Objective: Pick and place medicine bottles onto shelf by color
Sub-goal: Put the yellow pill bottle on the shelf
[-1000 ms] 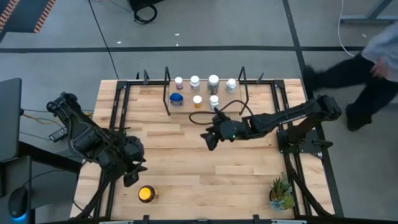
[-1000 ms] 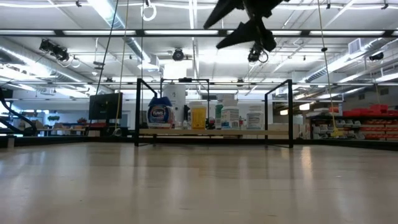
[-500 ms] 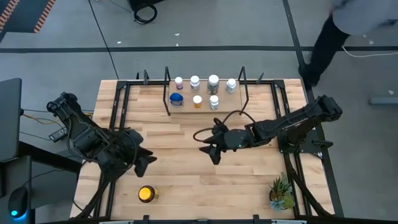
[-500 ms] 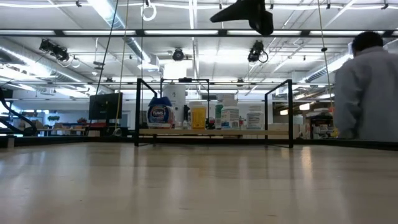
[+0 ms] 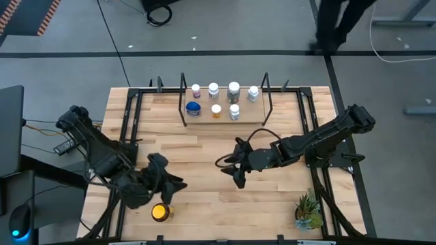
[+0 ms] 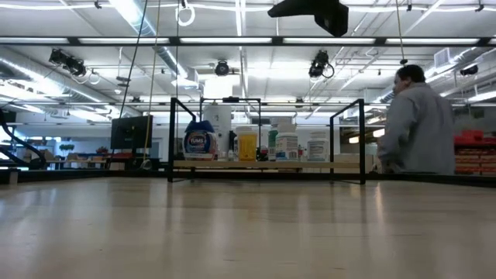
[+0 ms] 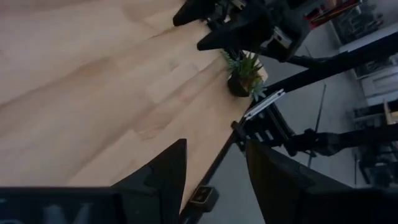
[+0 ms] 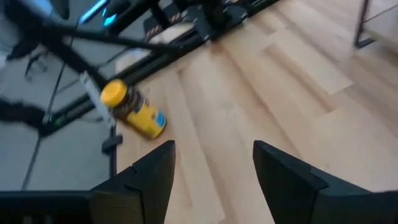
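From my remote seat I see the wooden table (image 5: pixel 204 156) carrying the shelf (image 5: pixel 225 117) at its far edge (seven medicine bottles (image 5: pixel 234 88) stand on it), an amber-yellow bottle (image 5: pixel 161 212) near the front-left corner, and a potted plant (image 5: pixel 308 209) front-right.

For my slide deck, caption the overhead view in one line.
Seven bottles on the shelf, yellow bottle left, both arms mid-table.

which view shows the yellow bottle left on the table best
The right wrist view: the amber-yellow bottle shows label and cap, unobstructed. The high view shows only its top, beside the left gripper. The low and left wrist views miss it.
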Robot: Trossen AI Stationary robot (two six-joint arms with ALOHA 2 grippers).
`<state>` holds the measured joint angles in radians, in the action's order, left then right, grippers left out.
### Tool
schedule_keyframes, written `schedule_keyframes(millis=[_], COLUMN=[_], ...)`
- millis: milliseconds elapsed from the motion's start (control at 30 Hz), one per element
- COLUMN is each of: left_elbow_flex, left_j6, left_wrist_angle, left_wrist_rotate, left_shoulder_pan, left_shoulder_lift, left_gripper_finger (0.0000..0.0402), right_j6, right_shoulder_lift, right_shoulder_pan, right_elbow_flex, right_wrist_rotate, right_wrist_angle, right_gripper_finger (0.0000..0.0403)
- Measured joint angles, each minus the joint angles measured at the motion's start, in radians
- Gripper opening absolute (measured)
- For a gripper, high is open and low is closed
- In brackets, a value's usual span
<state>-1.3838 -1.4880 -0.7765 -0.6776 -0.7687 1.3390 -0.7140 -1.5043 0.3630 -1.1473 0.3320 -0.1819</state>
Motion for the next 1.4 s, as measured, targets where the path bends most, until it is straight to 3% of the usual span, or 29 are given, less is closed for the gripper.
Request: schedule_keyframes(millis=[233, 433, 700, 933, 1067, 1233, 1400], left_elbow_flex=[0.0, -0.004, -0.167, -0.2, -0.194, -0.194, -0.194], left_j6=[-0.019, -0.015, 0.073, -0.057, -0.217, -0.387, -0.365], left_wrist_angle=[0.161, 0.184, -0.068, -0.343, -0.455, -0.48, -0.434], left_wrist_rotate=[-0.009, 0.008, 0.171, 0.426, 0.548, 0.569, 0.573], left_shoulder_pan=[0.002, 0.009, 0.002, -0.028, -0.062, -0.094, -0.094], left_shoulder_lift=[0.089, 0.101, 0.1, 0.101, 0.116, 0.139, 0.181], left_gripper_finger=[0.0172, 0.0172, 0.0172, 0.0171, 0.0171, 0.0171, 0.0171], right_j6=[0.053, 0.049, 0.042, 0.024, 0.023, 0.022, 0.026], right_shoulder_lift=[0.0, 0.0, 0.0, 0.0, 0.0, 0.0, 0.0], right_shoulder_pan=[0.003, 0.029, 0.032, 0.031, 0.031, 0.031, 0.022], right_elbow_flex=[0.0, 0.0, 0.0, 0.0, 0.0, 0.0, 0.0], right_wrist_rotate=[-0.14, -0.147, -0.138, -0.058, -0.056, -0.056, -0.053], right_wrist_angle=[-0.012, -0.011, -0.01, -0.009, -0.009, -0.01, -0.011], right_gripper_finger=[0.0223, 0.0223, 0.0223, 0.0223, 0.0223, 0.0223, 0.0223])
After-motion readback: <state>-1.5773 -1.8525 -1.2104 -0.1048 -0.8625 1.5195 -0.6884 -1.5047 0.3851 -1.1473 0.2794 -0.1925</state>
